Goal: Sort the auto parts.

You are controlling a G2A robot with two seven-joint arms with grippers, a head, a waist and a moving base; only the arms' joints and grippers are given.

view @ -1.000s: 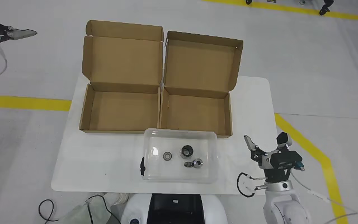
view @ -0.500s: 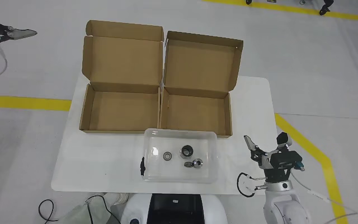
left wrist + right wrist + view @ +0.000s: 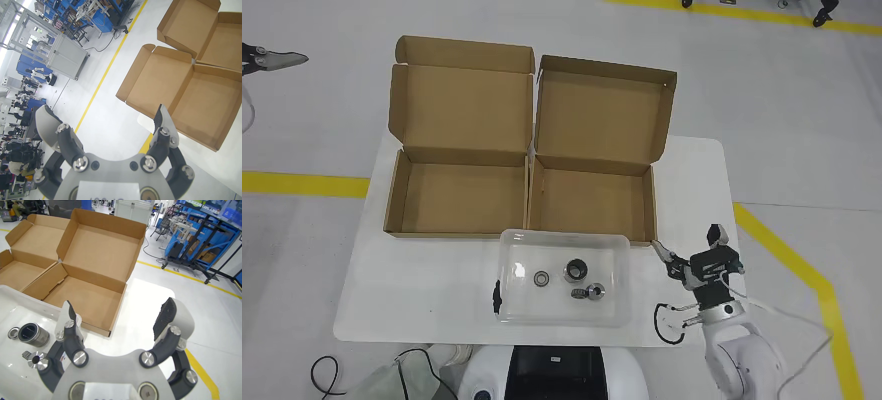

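I take the clear tray [image 3: 564,236] as my marker. It sits on the white table [image 3: 412,290] at the edge nearest the robot. Three metal parts lie inside it: a small ring bearing [image 3: 540,276] toward its left, a fat cylindrical bushing [image 3: 575,268] at its middle, and a small stubby fitting [image 3: 589,293] just nearer the robot than the bushing.

In the right wrist view the fitting is partly covered by the gripper's own knuckle, so I cannot make out its full shape. That view's edge cuts off the left part of the tray. Something small and black [image 3: 498,297] sits at the tray's left rim; I cannot tell what it is.

Two open cardboard boxes stand side by side just beyond the tray's far rim, the left box [image 3: 457,200] and the right box [image 3: 592,205]. Their lids are folded back and both floors are bare. I cannot tell whether the tray touches them.

My right gripper [image 3: 118,308] hangs over bare table just off the tray's right end. Its fingers are spread wide with nothing between them. One finger overlaps the tray's corner in its own view.

My left gripper [image 3: 103,111] is well away from the tray, out over the floor past the left box. It is also spread wide and empty.
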